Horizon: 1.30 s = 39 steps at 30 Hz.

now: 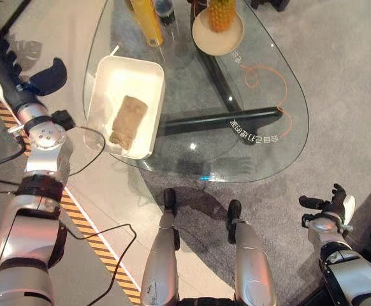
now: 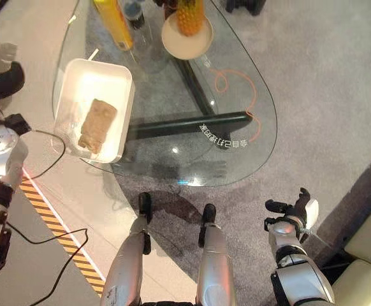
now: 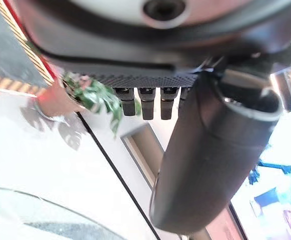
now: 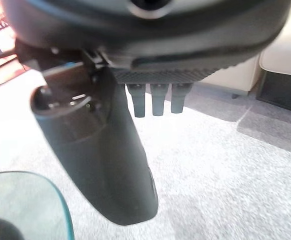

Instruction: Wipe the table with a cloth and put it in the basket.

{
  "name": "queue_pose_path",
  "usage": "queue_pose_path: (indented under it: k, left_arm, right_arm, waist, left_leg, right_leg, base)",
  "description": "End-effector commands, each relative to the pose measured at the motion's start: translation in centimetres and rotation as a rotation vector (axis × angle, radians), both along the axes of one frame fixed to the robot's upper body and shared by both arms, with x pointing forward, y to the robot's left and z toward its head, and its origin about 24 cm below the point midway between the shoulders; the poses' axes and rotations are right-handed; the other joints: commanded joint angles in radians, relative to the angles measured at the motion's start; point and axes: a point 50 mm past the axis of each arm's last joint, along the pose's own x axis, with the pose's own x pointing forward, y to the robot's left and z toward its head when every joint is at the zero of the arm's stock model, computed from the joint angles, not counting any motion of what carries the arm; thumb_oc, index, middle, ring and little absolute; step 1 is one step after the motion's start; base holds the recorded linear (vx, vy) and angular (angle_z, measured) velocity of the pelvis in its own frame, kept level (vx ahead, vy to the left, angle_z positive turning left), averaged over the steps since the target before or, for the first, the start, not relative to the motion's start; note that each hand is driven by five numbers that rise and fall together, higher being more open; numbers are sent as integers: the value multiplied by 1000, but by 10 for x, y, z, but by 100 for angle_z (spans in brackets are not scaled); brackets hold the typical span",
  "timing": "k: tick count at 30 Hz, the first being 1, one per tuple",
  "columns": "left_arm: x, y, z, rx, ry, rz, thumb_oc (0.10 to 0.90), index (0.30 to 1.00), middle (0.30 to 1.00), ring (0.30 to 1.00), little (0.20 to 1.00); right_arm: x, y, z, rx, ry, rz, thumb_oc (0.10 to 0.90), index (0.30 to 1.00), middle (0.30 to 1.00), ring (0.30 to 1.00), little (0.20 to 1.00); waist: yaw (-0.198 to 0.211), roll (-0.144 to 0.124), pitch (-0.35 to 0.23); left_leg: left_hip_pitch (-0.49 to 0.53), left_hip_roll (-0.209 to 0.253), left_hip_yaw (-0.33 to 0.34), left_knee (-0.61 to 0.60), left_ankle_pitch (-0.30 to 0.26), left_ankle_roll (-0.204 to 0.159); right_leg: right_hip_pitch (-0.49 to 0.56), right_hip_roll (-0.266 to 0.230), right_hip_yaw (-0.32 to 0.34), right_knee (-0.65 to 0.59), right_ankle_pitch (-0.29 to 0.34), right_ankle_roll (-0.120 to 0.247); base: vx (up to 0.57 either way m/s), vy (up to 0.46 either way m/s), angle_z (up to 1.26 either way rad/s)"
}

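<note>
Right hand [image 1: 326, 213] empty, fingers relaxed; cloth [image 1: 127, 121] in basket [image 1: 146, 76]

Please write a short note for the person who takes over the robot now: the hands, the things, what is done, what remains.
Left robot hand: open, holding nothing, off the table's left edge.
Right robot hand: open, holding nothing, low over the carpet at the right.
Cloth: lies folded in the white basket on the glass table.
Done: cloth is in the basket.
Left: nothing visible; whether the table was wiped cannot be told.
</note>
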Motion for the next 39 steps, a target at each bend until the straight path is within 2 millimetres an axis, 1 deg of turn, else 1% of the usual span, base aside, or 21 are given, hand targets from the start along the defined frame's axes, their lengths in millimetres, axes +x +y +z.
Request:
queue_pose_path:
  k: [1,3,5,6,8,9,10,12,13,14,16,17,18,19,21,24,25,28,30,36,39]
  left_arm:
    - [-22,25,6,-4,-123,33,800,900,900,900,900]
    - [-36,34,-40,-67,-7,13,800,900,900,900,900]
    - [-54,37,-90,-104,147,4,800,900,900,900,900]
    - [-59,37,-103,-110,184,1,800,900,900,900,900]
    - [-77,33,-144,-153,317,-27,800,900,900,900,900]
    - [-83,31,-155,-159,350,-33,800,900,900,900,900]
    - [-102,26,-188,-185,467,-54,800,900,900,900,900]
    - [-122,21,-221,-226,611,-92,800,900,900,900,900]
    - [-126,20,-227,-237,639,-100,800,900,900,900,900]
    - [-146,11,-254,-279,781,-149,800,900,900,900,900]
    - [-158,6,-269,-305,856,-172,800,900,900,900,900]
    - [-172,-3,-286,-333,956,-199,800,900,900,900,900]
    - [-181,-9,-296,-341,1019,-225,800,900,900,900,900]
    - [-181,-9,-296,-341,1020,-225,800,900,900,900,900]
    - [-205,-28,-320,-392,1161,-270,800,900,900,900,900]
    - [-215,-38,-330,-414,1224,-296,800,900,900,900,900]
    - [-221,-47,-337,-413,1293,-330,800,900,900,900,900]
    - [-233,-56,-346,-393,1422,-366,800,900,900,900,900]
    - [-245,-66,-354,-389,1540,-407,800,900,900,900,900]
    - [-258,-76,-361,-415,1676,-470,800,900,900,900,900]
    - [-260,-79,-363,-431,1688,-482,800,900,900,900,900]
  right_arm:
    - [-45,-15,-26,-17,110,-65,800,900,900,900,900]
    - [-63,-11,-41,14,176,-54,800,900,900,900,900]
    - [-79,-8,-53,51,237,-46,800,900,900,900,900]
    - [-84,-7,-57,64,251,-43,800,900,900,900,900]
    - [-97,-2,-67,101,299,-22,800,900,900,900,900]
    - [-101,0,-70,111,316,-18,800,900,900,900,900]
    - [-113,3,-78,141,374,4,800,900,900,900,900]
    - [-126,6,-86,170,437,28,800,900,900,900,900]
    - [-128,6,-87,176,447,31,800,900,900,900,900]
    - [-138,10,-93,214,499,52,800,900,900,900,900]
    - [-143,12,-96,229,525,63,800,900,900,900,900]
    - [-149,15,-100,255,558,88,800,900,900,900,900]
    - [-152,17,-103,271,579,97,800,900,900,900,900]
    - [-153,17,-103,271,579,97,800,900,900,900,900]
    - [-163,24,-109,308,648,142,800,900,900,900,900]
    - [-168,29,-113,320,695,178,800,900,900,900,900]
    - [-170,34,-116,345,709,176,800,900,900,900,900]
    - [-173,42,-121,399,749,192,800,900,900,900,900]
    - [-177,51,-125,434,792,220,800,900,900,900,900]
    - [-183,62,-130,471,854,274,800,900,900,900,900]
    - [-186,65,-131,475,875,291,800,900,900,900,900]
  waist:
    - [10,-33,-169]
    - [22,-36,-213]
    - [32,-39,-253]
    - [33,-40,-262]
    - [39,-41,-293]
    - [40,-41,-302]
    - [45,-41,-336]
    - [48,-40,-370]
    - [48,-40,-375]
    - [50,-41,-403]
    - [50,-41,-415]
    - [49,-43,-426]
    - [49,-45,-432]
    - [49,-45,-432]
    - [48,-51,-448]
    - [48,-53,-453]
    - [47,-55,-457]
    - [45,-59,-462]
    - [42,-62,-467]
    - [30,-62,-476]
    - [26,-60,-478]
  left_leg:
    - [64,-34,22,27,-144,16]
    - [121,-34,20,-6,-139,14]
    - [180,-34,19,-36,-136,13]
    - [191,-34,18,-41,-136,13]
    - [223,-31,18,-58,-133,13]
    - [233,-31,19,-63,-132,13]
    - [265,-28,22,-81,-130,12]
    - [293,-25,26,-91,-132,11]
    - [298,-24,26,-93,-133,10]
    - [322,-21,31,-103,-135,8]
    - [333,-18,34,-104,-139,6]
    - [346,-15,40,-104,-145,4]
    - [354,-14,42,-104,-148,4]
    - [355,-14,42,-104,-148,4]
    - [376,-10,51,-104,-157,5]
    - [390,-7,56,-104,-162,5]
    - [400,-6,58,-104,-166,7]
    - [412,-4,61,-104,-172,7]
    - [422,-1,67,-104,-174,8]
    - [435,6,73,-104,-179,6]
    - [440,9,74,-104,-182,6]
  right_leg:
    - [115,-30,-16,-302,172,30]
    - [186,-33,-28,-344,176,30]
    - [255,-37,-40,-382,185,35]
    - [266,-38,-42,-389,187,37]
    - [301,-41,-48,-408,194,42]
    - [311,-42,-50,-413,196,43]
    - [344,-44,-55,-430,201,47]
    - [377,-45,-61,-445,204,51]
    - [383,-45,-62,-448,205,52]
    - [409,-45,-70,-460,205,54]
    - [425,-46,-75,-467,206,56]
    - [440,-46,-82,-475,206,57]
    - [449,-46,-84,-478,206,58]
    - [450,-46,-84,-478,206,58]
    - [472,-46,-89,-484,203,61]
    - [485,-47,-96,-484,200,61]
    - [493,-46,-97,-483,199,62]
    - [501,-45,-97,-484,197,62]
    - [508,-45,-97,-484,199,62]
    - [515,-45,-91,-484,196,62]
    - [518,-44,-88,-485,194,62]
  base:
    - [120,-9,4]
    - [142,-11,13]
    - [147,-6,11]
    - [108,5,8]
    - [106,15,11]
    - [178,38,7]
    - [196,45,8]
    - [187,44,2]
    - [186,45,-4]
    - [143,39,2]
    - [97,36,5]
    - [59,32,4]
    - [49,26,2]
    - [46,27,-1]
    - [51,18,-3]
    - [11,3,-1]
    - [0,0,0]
    - [8,-1,-2]
    - [10,2,-2]
    - [0,0,0]
    - [6,2,-1]
